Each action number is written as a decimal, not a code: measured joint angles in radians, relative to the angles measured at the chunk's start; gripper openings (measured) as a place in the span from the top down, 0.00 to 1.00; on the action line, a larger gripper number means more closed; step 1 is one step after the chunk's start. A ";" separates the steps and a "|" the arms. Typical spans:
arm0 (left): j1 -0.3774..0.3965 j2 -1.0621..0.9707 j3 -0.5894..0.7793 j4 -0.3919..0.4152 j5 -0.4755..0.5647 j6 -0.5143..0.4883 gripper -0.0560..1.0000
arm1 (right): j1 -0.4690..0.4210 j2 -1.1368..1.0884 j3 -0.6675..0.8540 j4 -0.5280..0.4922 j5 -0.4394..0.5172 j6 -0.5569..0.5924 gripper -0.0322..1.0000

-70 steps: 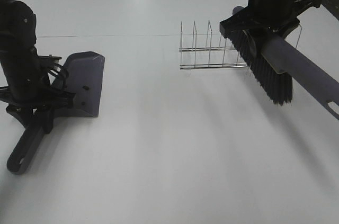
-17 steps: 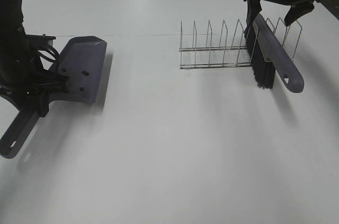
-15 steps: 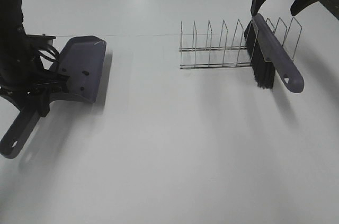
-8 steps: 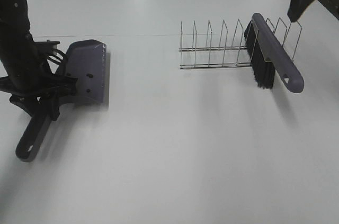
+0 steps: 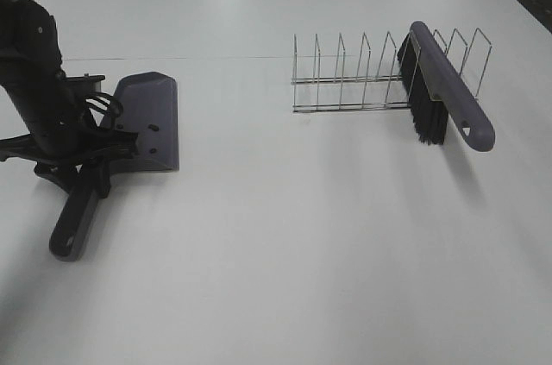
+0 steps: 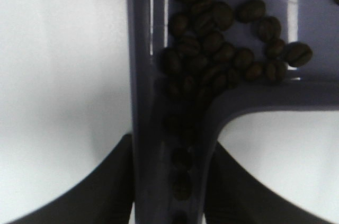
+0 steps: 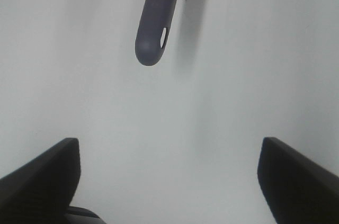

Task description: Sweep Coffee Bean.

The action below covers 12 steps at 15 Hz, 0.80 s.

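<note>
The purple-grey dustpan [image 5: 148, 117] lies flat on the white table at the left. My left gripper [image 5: 86, 156] is shut on its handle [image 5: 75, 220]. The left wrist view shows the coffee beans [image 6: 224, 38] heaped inside the pan by the handle's root, and the gripper [image 6: 169, 181] clamping the handle [image 6: 145, 102]. The brush [image 5: 442, 84] leans in the wire rack [image 5: 354, 80] at the far right, bristles down. My right gripper [image 7: 169, 181] is open and empty, hovering above bare table short of the brush handle's tip [image 7: 154, 33]. It is out of the exterior view.
The wire rack has several upright dividers and stands on the far right part of the table. A thin seam line [image 5: 224, 58] crosses the table behind the dustpan. No loose beans show on the table.
My right gripper has let go of the brush, left it leaning in the rack, and withdrawn out of the exterior view. My left arm has turned the dustpan and shifted it slightly rightward.
</note>
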 joint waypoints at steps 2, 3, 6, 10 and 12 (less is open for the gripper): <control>0.000 0.000 0.000 -0.006 0.000 0.001 0.48 | 0.000 -0.070 0.028 0.006 0.007 0.017 0.20; 0.000 0.000 0.000 -0.008 0.010 0.009 0.36 | 0.000 -0.103 0.039 0.007 0.012 0.017 0.20; 0.000 -0.005 0.000 -0.009 0.024 0.026 0.21 | 0.000 -0.169 0.067 0.011 0.039 0.017 0.20; 0.000 -0.167 0.000 0.005 0.043 0.047 0.20 | 0.000 -0.309 0.182 0.011 0.060 0.014 0.20; 0.000 -0.282 0.000 0.024 0.070 0.047 0.20 | 0.000 -0.393 0.248 -0.005 0.058 -0.007 0.20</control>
